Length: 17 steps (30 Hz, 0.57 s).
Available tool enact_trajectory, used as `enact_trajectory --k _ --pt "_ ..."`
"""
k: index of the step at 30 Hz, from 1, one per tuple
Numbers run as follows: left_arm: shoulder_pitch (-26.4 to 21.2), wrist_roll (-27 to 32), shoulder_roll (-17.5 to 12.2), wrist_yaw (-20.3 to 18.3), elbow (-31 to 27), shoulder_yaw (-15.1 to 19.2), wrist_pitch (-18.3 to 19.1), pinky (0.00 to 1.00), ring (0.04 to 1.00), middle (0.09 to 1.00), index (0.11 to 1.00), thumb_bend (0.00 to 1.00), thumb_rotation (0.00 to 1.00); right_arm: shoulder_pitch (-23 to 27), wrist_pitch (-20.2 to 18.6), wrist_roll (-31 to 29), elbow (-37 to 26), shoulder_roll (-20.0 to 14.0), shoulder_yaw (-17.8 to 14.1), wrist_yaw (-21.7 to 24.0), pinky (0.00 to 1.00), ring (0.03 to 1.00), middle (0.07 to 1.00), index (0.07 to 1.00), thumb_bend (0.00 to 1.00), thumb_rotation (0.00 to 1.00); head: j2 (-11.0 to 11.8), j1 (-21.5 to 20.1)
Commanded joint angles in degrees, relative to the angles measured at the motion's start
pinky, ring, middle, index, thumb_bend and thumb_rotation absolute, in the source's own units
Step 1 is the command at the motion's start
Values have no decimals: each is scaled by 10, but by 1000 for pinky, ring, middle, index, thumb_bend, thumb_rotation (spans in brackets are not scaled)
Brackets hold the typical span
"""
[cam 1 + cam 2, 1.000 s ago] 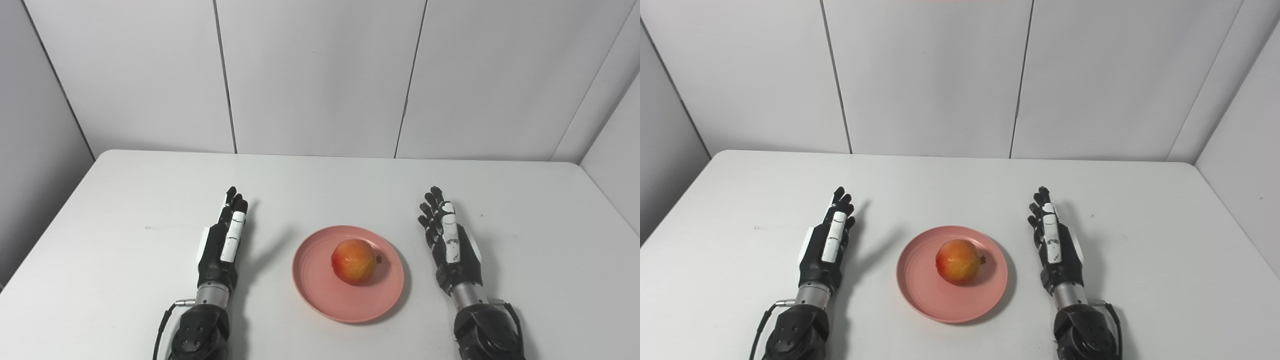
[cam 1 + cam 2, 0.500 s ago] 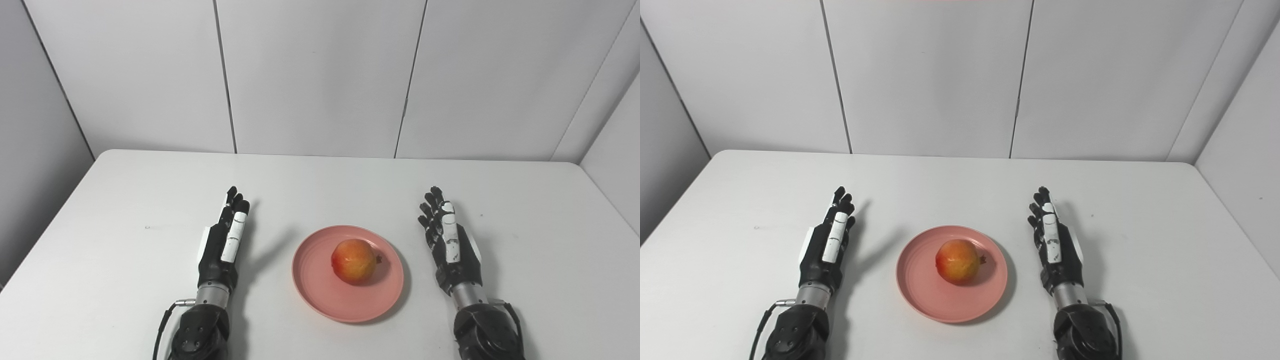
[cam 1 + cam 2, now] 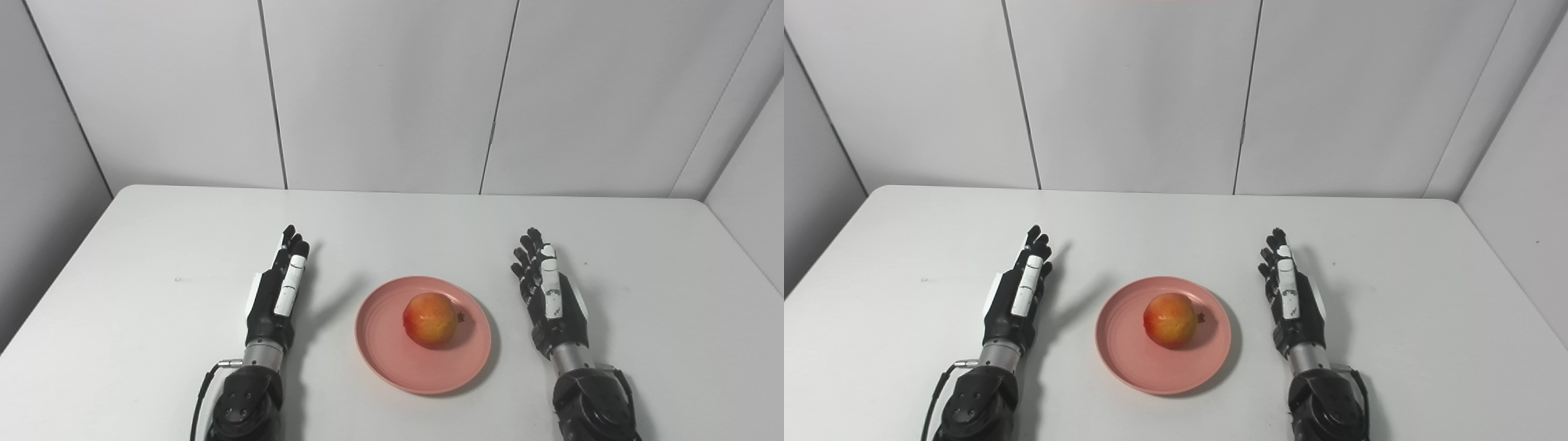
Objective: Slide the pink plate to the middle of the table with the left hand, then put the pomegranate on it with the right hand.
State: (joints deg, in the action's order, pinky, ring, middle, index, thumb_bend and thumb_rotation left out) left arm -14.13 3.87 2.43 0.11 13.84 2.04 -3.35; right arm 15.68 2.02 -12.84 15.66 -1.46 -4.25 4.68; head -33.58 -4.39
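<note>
On pink plate (image 3: 392, 358) — pomegranate (image 3: 430, 310), its underside hidden.

White table (image 3: 153, 245) with rounded corners, pale panelled walls (image 3: 386, 92) behind it.

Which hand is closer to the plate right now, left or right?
The right hand. Only a narrow strip of table separates it from the plate; the left hand sits behind a clearly wider gap. Both are open, touching nothing.

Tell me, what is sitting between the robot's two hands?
The pink plate with the pomegranate on it lies between the left hand and right hand, in both views.
</note>
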Motion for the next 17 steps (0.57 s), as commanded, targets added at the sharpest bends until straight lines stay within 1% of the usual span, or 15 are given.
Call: enact_trajectory --k 1,4,6,9,17 --pt "-6 9 -1 -7 -3 2 -21 1000 1000 1000 1000 792 850 -20 6 -8 20 7 -3 9 1000 1000 1000 998 872 972 -1 0" --pt "-2 12 -2 -10 -11 -1 -19 1000 1000 1000 1000 776 855 -25 6 -7 12 8 -2 9 1000 1000 1000 1000 862 977 -4 -3" --pt "-1 11 -3 -13 -15 -4 -17 1000 1000 1000 1000 761 873 -27 3 -6 5 9 -1 7 1000 1000 1000 998 874 970 -6 -4" --pt "-2 9 -4 -15 -17 -6 -19 1000 1000 1000 1000 804 913 -28 3 1 -2 8 3 6 1000 1000 1000 998 885 974 -8 -4" --pt "-4 10 -4 -18 -15 -9 -25 1000 1000 1000 1000 816 987 -27 -1 4 -8 6 2 6 1000 1000 1000 995 863 982 -11 2"
